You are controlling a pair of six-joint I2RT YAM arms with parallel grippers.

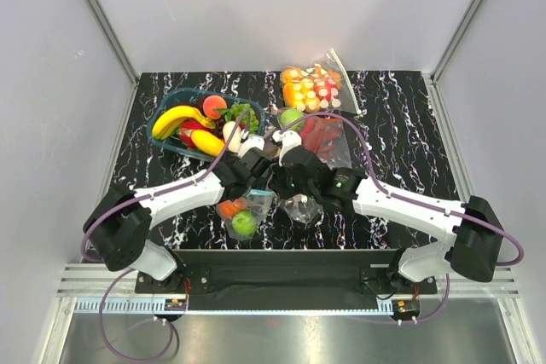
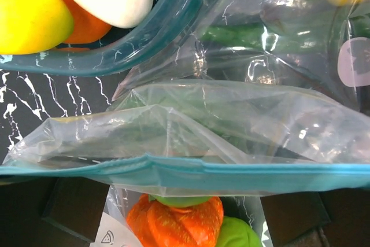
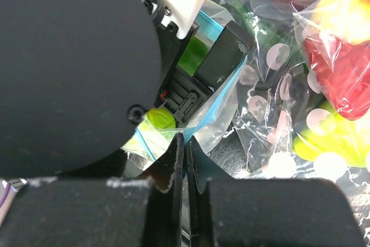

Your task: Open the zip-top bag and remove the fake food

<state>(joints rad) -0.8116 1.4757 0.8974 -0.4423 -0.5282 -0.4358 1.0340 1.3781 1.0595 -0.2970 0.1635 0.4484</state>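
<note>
The zip-top bag (image 1: 253,204) lies near the table's front, between both arms, its teal zipper strip (image 2: 231,174) running across the left wrist view. Inside it are fake food pieces: an orange fruit (image 2: 176,224) and a green one (image 2: 240,236). My left gripper (image 2: 196,203) stands open, its dark fingers (image 2: 34,212) wide apart in the bag's mouth. My right gripper (image 3: 186,142) is shut on the bag's teal-edged corner (image 3: 217,105), right beside the left gripper's finger (image 3: 222,56). More fake food, a banana (image 1: 177,117) and a peach (image 1: 213,106), lies in the teal tub (image 1: 160,140).
A larger clear bag of red peppers (image 1: 328,138) lies behind the right gripper, and a small bag of orange and red-white pieces (image 1: 311,87) sits at the back. A crumpled clear bag (image 1: 303,209) lies under the right arm. Grey walls enclose the table.
</note>
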